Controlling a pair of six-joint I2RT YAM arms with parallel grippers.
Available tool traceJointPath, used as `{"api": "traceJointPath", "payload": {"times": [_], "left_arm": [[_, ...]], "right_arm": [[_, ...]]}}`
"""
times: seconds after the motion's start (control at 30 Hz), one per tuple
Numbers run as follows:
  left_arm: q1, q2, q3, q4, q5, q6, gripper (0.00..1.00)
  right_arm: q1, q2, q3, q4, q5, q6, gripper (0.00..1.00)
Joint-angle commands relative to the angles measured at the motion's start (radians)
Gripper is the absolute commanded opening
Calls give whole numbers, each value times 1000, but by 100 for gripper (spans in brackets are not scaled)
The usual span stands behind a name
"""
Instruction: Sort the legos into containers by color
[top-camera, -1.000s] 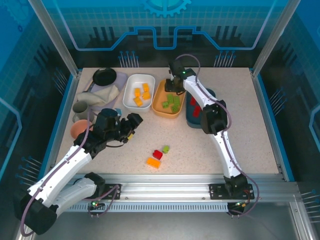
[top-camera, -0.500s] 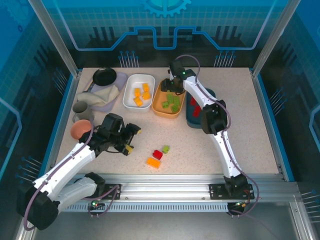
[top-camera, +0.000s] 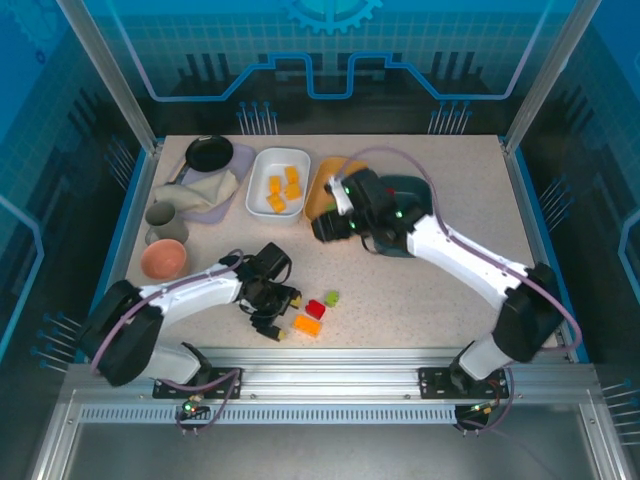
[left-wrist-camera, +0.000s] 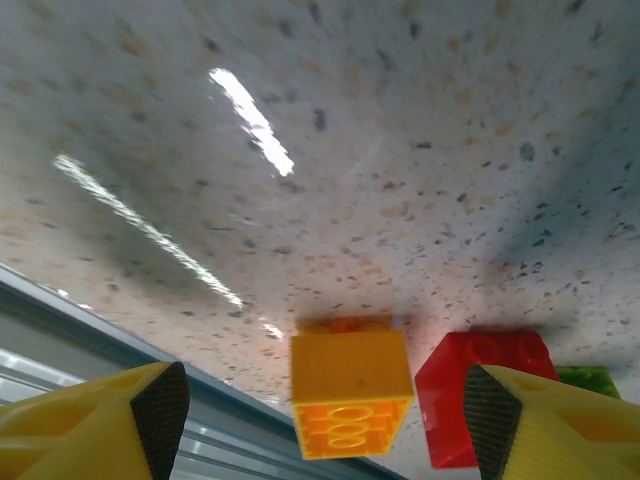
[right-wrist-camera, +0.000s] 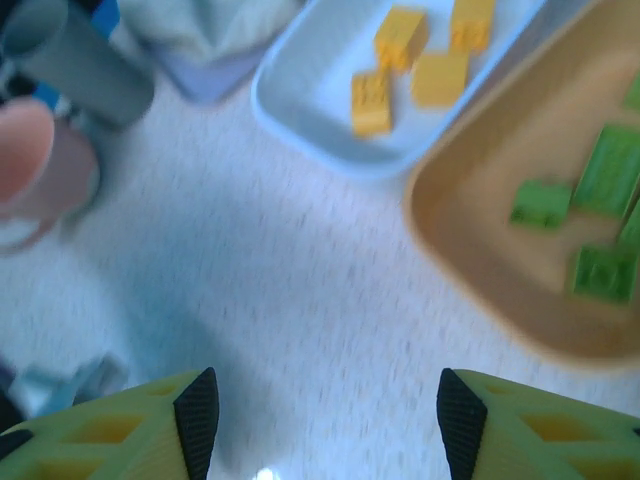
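orange-yellow lego (left-wrist-camera: 350, 390) is the thing here. it lies on the bare table (top-camera: 420, 300), straight ahead of the left gripper (top-camera: 287, 317). that gripper's jaws are spread and empty. in the left wrist view its fingertips (left-wrist-camera: 160, 410) stand one to each side of the brick, with a gap on both sides and nothing touching. the brick looks close to square from there, and its flat sides face the two pads. i can't call a clear long axis. from overhead it's a bit longer across than deep.

a red lego (left-wrist-camera: 485, 395) sits just beside the orange-yellow one, on the side of the other yellow fingertip. a light green lego (left-wrist-camera: 590, 380) sits just past that. my guess is the red one crowds that finger if the approach runs off centre.

the white dish (top-camera: 262, 158), which holds orange-yellow bricks, lies up-table from the left gripper on the far side. the orange dish (top-camera: 322, 185) with the greens is next to it, and the dark teal dish (top-camera: 412, 184) is beyond that.

the right gripper (top-camera: 325, 228) hangs over bare table in front of the orange dish. its fingers (right-wrist-camera: 195, 415) are apart with nothing between them. it is well apart from the three loose bricks, so the left arm is the nearer one for this pick.
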Motion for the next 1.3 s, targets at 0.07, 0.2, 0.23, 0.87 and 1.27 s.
{"api": "traceJointPath", "payload": {"times": [0.07,0.2,0.23,0.87,1.27], "left_arm": [[-49,105,83,33,47,-60,76],[-79,168,116,44,65,-63,72],[-88,184,132,39,68,-63,71],[-110,178,266,-135,-113,66,35],[185,150,655,-350,-297,522,32]], "right_arm": [[63,-230,-289,0,-25,-11,64],[69,-373,-384,-70,-3,2,65],[67,-405,-395,-84,4,1,66],[33,-508,-406,-119,-29,54,67],[-160,-422,-290,122,-253,220,70]]}}
